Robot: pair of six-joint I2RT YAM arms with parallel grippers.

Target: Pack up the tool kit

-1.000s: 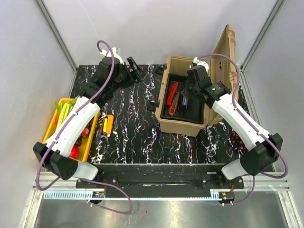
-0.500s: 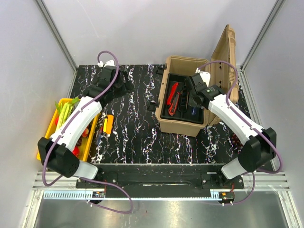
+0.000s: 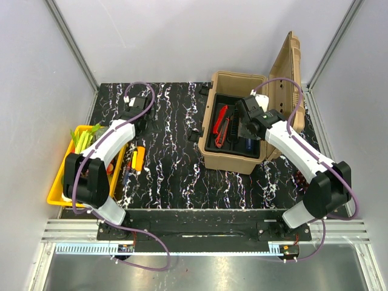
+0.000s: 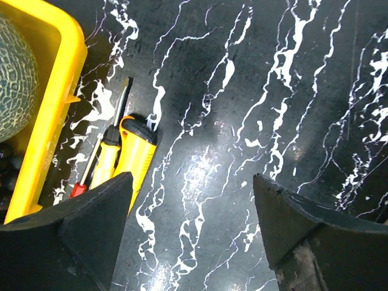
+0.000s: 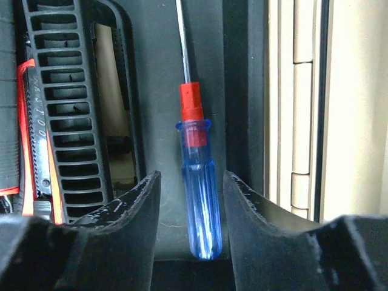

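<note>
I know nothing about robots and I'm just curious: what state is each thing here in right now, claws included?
toolbox: lid open, standing upright.
black inner tray: seated in the toolbox, holding tools.
blue-handled screwdriver: lying in the tray, not gripped.
red tools: lying in the tray.
orange tools: lying on the table beside the yellow tray.
left claw: open, empty, above the table.
right claw: open, straddling the screwdriver.
</note>
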